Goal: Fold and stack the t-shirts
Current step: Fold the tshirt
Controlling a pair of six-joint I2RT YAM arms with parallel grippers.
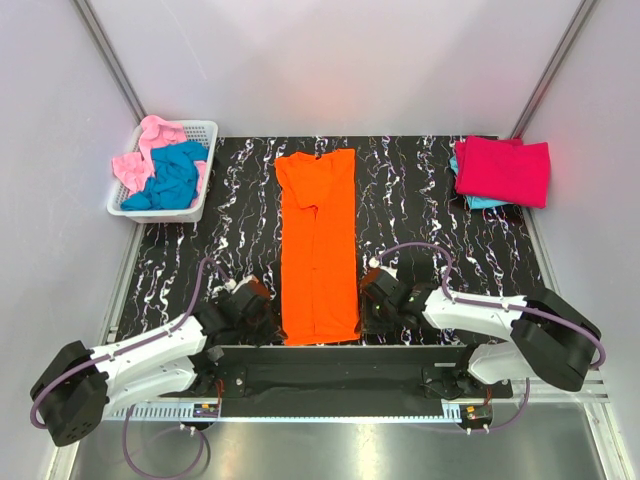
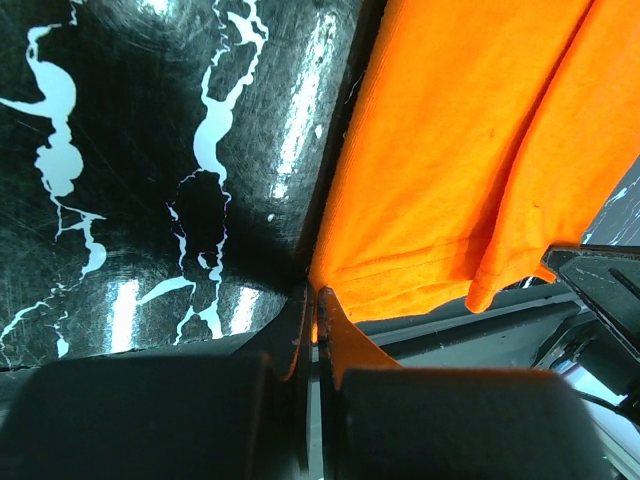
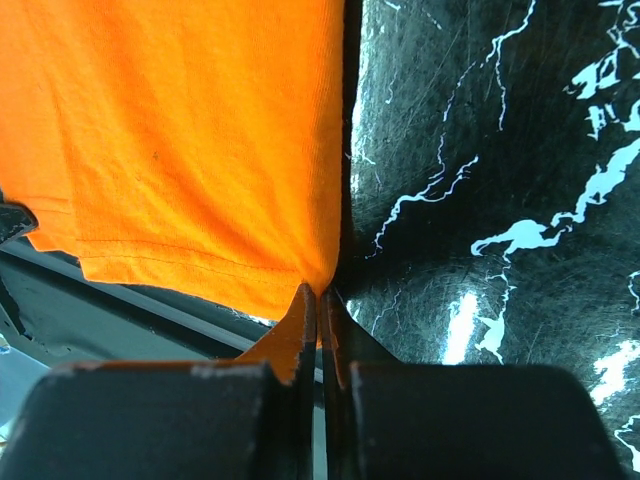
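— So, overhead, how many?
— One orange t-shirt (image 1: 318, 250) mid-table; one crimson t-shirt (image 1: 503, 170) far right; one teal t-shirt (image 1: 172, 178) and one pink t-shirt (image 1: 150, 135) in the basket (image 1: 209, 150).
— Wrists?
— Left gripper (image 2: 315, 300) pinches the orange hem's corner; right gripper (image 3: 322, 295), the other corner.

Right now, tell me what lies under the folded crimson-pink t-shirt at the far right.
A teal blue soft cloth peeks out at two edges from under the crimson-pink t-shirt; most of it is covered.

Robot lab test cell, plain white walls (image 1: 330, 60), metal frame posts (image 1: 112, 58), black marbled tabletop (image 1: 420, 210)
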